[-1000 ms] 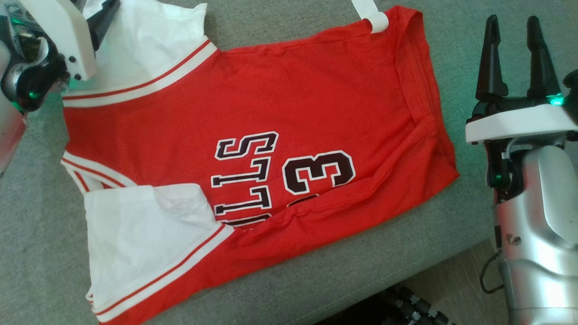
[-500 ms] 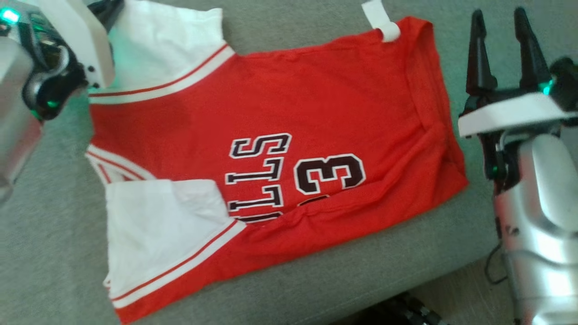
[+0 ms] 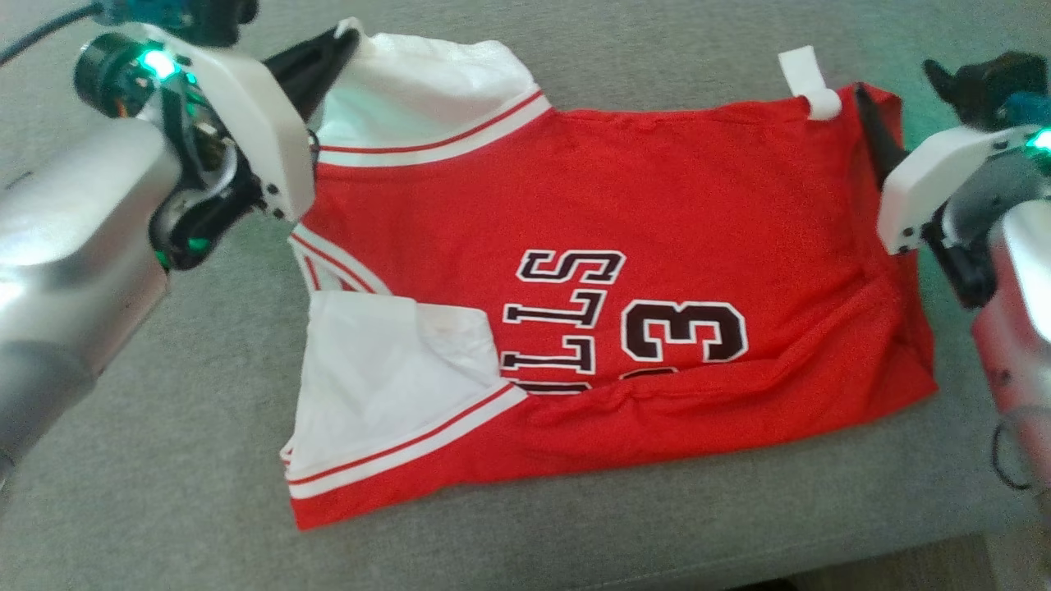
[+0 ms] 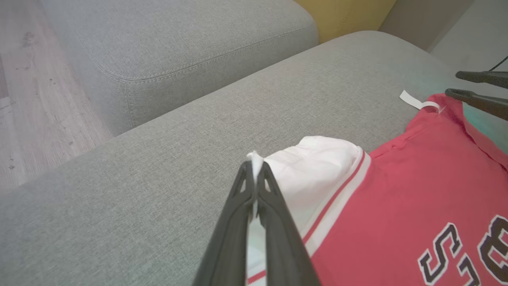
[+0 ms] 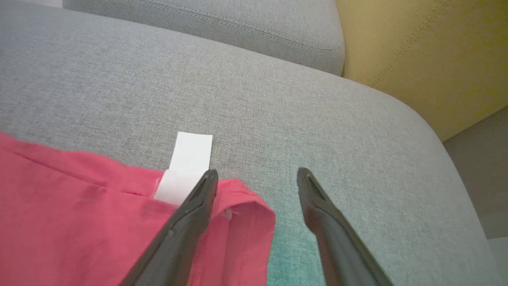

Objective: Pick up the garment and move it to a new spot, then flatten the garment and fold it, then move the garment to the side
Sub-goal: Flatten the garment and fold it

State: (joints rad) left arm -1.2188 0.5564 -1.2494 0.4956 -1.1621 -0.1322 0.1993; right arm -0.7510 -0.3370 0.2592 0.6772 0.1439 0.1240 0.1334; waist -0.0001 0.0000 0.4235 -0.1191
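The garment (image 3: 624, 222) is a red jersey with white sleeves and dark lettering, lying mostly flat on a grey sofa cushion (image 3: 164, 460). My left gripper (image 3: 349, 37) is shut on the corner of the far white sleeve (image 4: 313, 171); in the left wrist view the white cloth is pinched between the tips of that gripper (image 4: 254, 163). My right gripper (image 5: 257, 175) stands open at the jersey's far hem corner (image 5: 246, 210), beside a white tag (image 5: 190, 153). One finger is over the red hem, the other over bare cushion.
A second grey cushion (image 4: 178, 47) and a yellow cushion (image 5: 420, 51) lie beyond the seat. Wooden floor (image 4: 24, 99) shows past the sofa's side. The cushion's front edge runs along the bottom right of the head view.
My left gripper has shut on the white sleeve corner. My right gripper has tilted over to the hem corner by the tag. The head view itself has shifted.
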